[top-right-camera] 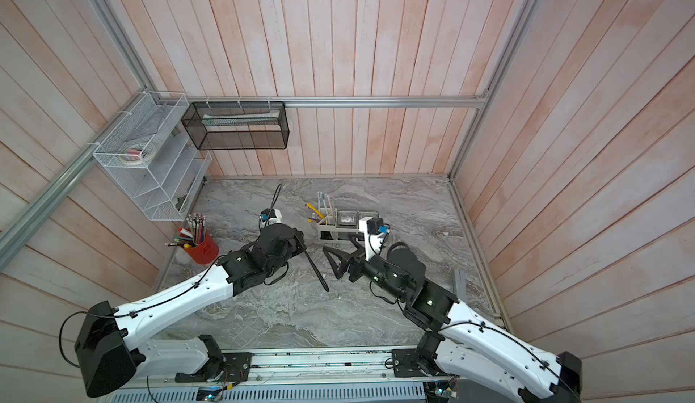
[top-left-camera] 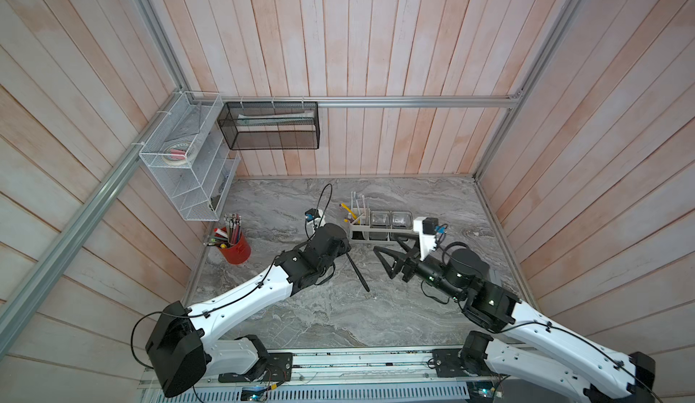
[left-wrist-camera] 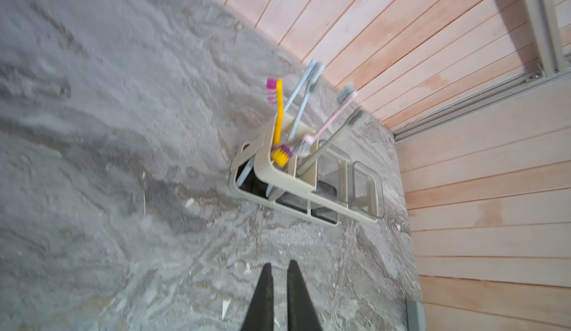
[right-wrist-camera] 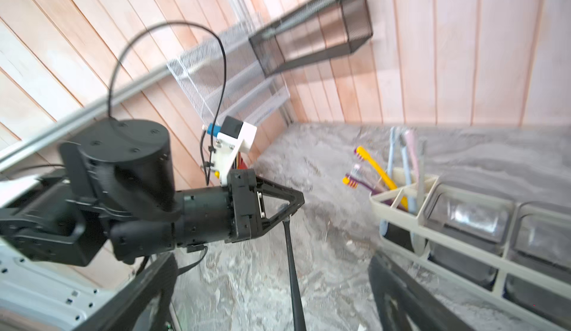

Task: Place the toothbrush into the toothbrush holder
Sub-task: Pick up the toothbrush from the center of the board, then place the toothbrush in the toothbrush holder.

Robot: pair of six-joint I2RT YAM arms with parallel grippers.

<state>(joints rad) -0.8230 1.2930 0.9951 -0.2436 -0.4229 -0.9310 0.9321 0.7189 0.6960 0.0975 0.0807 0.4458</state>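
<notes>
A slim black toothbrush [top-left-camera: 358, 272] [top-right-camera: 314, 265] [right-wrist-camera: 293, 277] hangs slanting down from my left gripper [top-left-camera: 348, 253] [top-right-camera: 298, 237] [right-wrist-camera: 289, 214], which is shut on its upper end. The left wrist view shows that gripper [left-wrist-camera: 279, 266] with its fingers close together and the toothbrush hidden. My right gripper [top-left-camera: 383, 263] [top-right-camera: 330, 263] [right-wrist-camera: 272, 258] is wide open, with the toothbrush just beyond its spread fingers, untouched. The cream toothbrush holder [top-left-camera: 366, 227] [top-right-camera: 326, 228] [left-wrist-camera: 262, 159] [right-wrist-camera: 463, 261] stands just behind both grippers. Several coloured toothbrushes [top-left-camera: 355, 203] [left-wrist-camera: 278, 113] stand in its divided end.
A red cup of pens [top-left-camera: 237, 248] stands at the left wall. A white wire shelf [top-left-camera: 188, 160] and a black mesh basket [top-left-camera: 270, 126] hang on the walls above the back left corner. Wooden walls close in the marble table on three sides.
</notes>
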